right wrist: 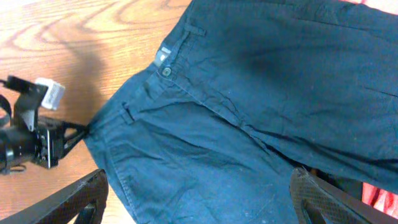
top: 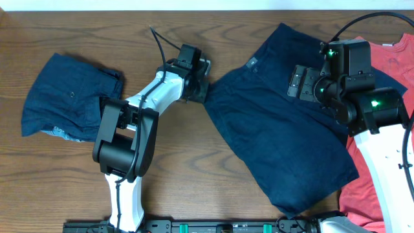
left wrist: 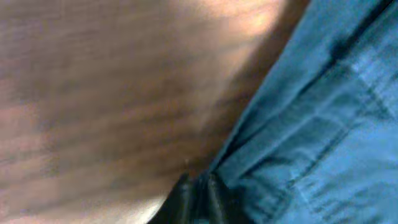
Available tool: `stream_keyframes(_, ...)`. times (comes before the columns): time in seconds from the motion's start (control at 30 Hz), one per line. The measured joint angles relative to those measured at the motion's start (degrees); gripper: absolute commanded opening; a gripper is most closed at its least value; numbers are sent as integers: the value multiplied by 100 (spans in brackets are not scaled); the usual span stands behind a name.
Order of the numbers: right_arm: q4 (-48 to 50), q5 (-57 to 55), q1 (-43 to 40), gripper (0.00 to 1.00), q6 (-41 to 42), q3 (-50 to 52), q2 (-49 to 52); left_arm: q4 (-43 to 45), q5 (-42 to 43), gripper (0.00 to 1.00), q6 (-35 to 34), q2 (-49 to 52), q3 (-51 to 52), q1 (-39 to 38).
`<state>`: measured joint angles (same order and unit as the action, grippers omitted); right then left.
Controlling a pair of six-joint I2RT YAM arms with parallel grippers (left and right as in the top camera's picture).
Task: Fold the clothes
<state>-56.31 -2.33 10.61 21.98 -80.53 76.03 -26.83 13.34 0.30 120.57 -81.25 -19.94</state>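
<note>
Seen from overhead, a wooden table (top: 194, 168) holds three garments. At the far left lies one pair of navy shorts (top: 61, 97), loosely folded, with a small back-pocket button showing. A second pair of navy shorts (top: 278, 136) lies spread flat across the centre-right, its waistband toward the upper left. A coral-red T-shirt (top: 362, 194) lies partly under this pair's right edge. The left gripper (top: 202, 89) sits at the spread pair's waistband corner. Its wrist view is blurred, but the dark fingers appear pressed together on the fabric edge. The right gripper (right wrist: 199, 180) hangs above the spread pair near the waistband button (right wrist: 166, 71), with its fingers spread wide and touching nothing.
</note>
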Motion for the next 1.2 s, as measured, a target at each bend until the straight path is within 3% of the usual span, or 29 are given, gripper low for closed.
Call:
stream_keyframes(0.3,-155,-94,0,91,0,0,0,-879,-807,6,13,-105,-26,282)
stream_keyframes(0.57,-308,-354,-42,93,17,0,2,-2035,-1263,6,-2,-227,9,1641)
stream_keyframes(0.77,-306,-393,-590,89,186,0,273,-2400,-1220,6,-7,-879,116,2385)
stream_keyframes(0.87,-302,-398,-1049,81,273,0,636,-2597,-1156,6,-9,-1475,116,2378)
stream_keyframes(1.0,-297,-302,-1794,62,365,0,1325,-2865,-1019,9,-48,-2149,116,2321)
stream_keyframes(1.07,-275,-195,-2094,51,367,0,1696,-2933,-890,17,-48,-2398,116,2321)
stream_keyframes(1.1,-251,-140,-2223,44,374,0,1882,-2964,-791,26,-61,-2507,116,2321)
stream_keyframes(1.2,-125,66,-2505,16,396,0,2437,-2986,-428,38,-85,-2704,116,2323)
